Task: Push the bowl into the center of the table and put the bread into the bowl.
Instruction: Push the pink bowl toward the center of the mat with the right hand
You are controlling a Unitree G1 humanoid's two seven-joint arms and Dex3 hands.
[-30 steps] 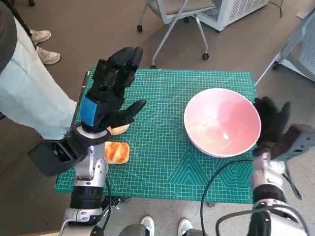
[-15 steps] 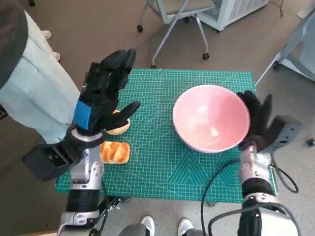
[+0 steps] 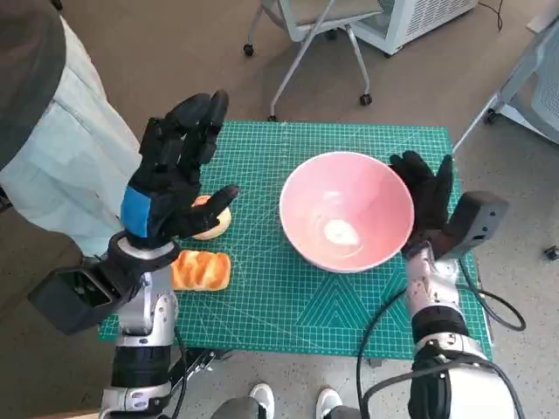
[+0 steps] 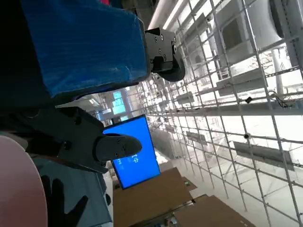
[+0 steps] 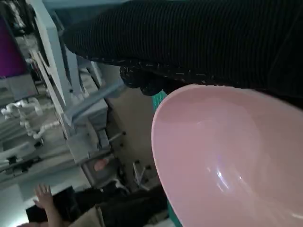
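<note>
The pink bowl (image 3: 346, 220) sits on the green cutting mat (image 3: 288, 305), right of the middle; its rim also fills the right wrist view (image 5: 227, 156). My right hand (image 3: 426, 199) presses flat against the bowl's right side, fingers spread upward. A glazed bread roll (image 3: 200, 270) lies near the mat's left front corner. A second rounder bread (image 3: 212, 223) lies just behind it, partly hidden by my left hand (image 3: 172, 170). That hand hovers above the breads, raised and open with fingers apart, holding nothing.
A person in pale trousers (image 3: 52, 166) stands close to the table's left edge. An office chair's legs (image 3: 306, 52) and a white unit (image 3: 410, 17) stand behind the table. Cables (image 3: 393, 323) hang at the front right.
My right hand has pushed the bowl leftward across the mat, from the right edge toward the middle. The left hand drifted slightly left, and the person moved closer.
</note>
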